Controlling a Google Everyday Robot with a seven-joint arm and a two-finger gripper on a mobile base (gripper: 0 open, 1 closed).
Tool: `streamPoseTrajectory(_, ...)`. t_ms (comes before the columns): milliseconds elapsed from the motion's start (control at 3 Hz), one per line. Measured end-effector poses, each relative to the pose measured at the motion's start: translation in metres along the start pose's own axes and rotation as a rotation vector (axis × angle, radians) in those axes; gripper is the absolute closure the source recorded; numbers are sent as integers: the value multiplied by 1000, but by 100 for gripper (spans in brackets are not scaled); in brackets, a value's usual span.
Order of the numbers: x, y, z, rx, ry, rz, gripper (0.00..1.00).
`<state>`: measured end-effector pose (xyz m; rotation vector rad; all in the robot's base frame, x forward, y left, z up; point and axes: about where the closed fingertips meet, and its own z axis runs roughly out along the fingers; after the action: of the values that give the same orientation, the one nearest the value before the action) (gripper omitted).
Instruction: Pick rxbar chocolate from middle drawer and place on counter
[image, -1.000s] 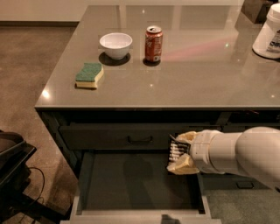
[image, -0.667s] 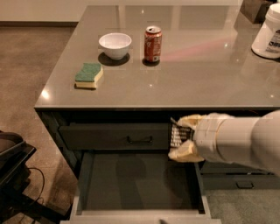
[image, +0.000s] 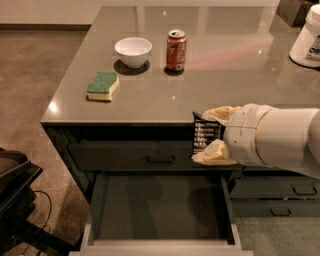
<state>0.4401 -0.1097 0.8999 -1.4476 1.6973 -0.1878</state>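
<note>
My gripper (image: 214, 134) comes in from the right on a thick white arm and is shut on the rxbar chocolate (image: 205, 133), a flat black bar with white lettering held upright between the two pale fingers (image: 216, 152). It hangs level with the front edge of the counter (image: 165, 95), in front of the top drawer front and above the right side of the middle drawer (image: 157, 205). The middle drawer is pulled out and its dark interior shows nothing inside.
On the counter stand a white bowl (image: 133, 51), a red soda can (image: 176, 50) and a green-and-yellow sponge (image: 103, 85), with a white jug (image: 307, 37) at the far right. Shut drawers with black handles (image: 292, 190) lie right. A dark object (image: 15, 190) stands at left.
My gripper has risen with the bar from just above the open drawer to the height of the counter's front edge. The drawer has stayed open.
</note>
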Motion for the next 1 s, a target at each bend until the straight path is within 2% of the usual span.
streamPoseTrajectory(333,3,-22,10,5,-1,-22,100)
streamPoseTrajectory(1000,8,-118,58,20,-21,-107,100)
